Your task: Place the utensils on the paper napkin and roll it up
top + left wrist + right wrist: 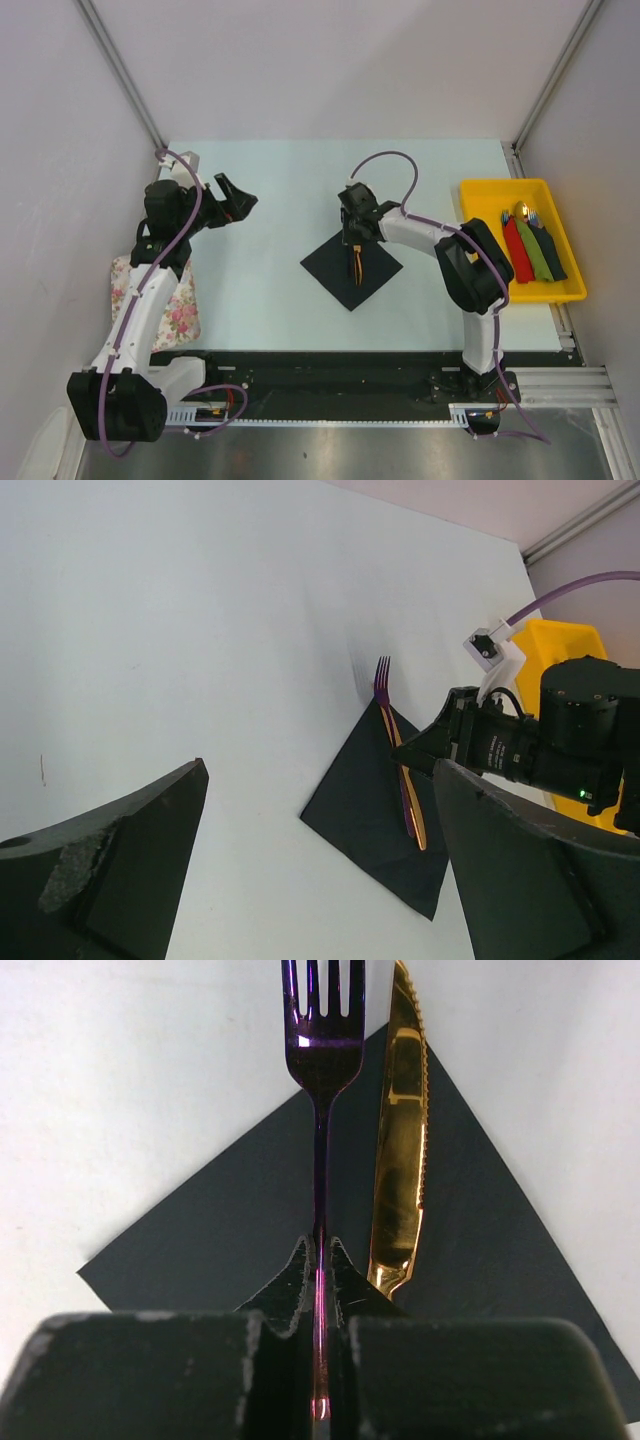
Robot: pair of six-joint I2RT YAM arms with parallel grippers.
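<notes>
The black paper napkin [335, 268] lies flat as a diamond at mid-table. My right gripper [352, 238] hovers over its far corner, shut on the thin handle of a purple-tinted fork [322, 1050]. The tines reach past the napkin's [220, 1240] corner onto the table. A gold knife [400, 1140] lies on the napkin just right of the fork, parallel to it. In the left wrist view the fork [383, 675] and knife [412, 810] run down the napkin's [360, 800] middle. My left gripper [240, 200] is open and empty, raised well to the left of the napkin.
A yellow tray [480, 190] at the right edge holds red and green rolled napkins [530, 250] with gold cutlery. A floral cloth [175, 310] lies at the near left beside the left arm. Walls close the table on three sides.
</notes>
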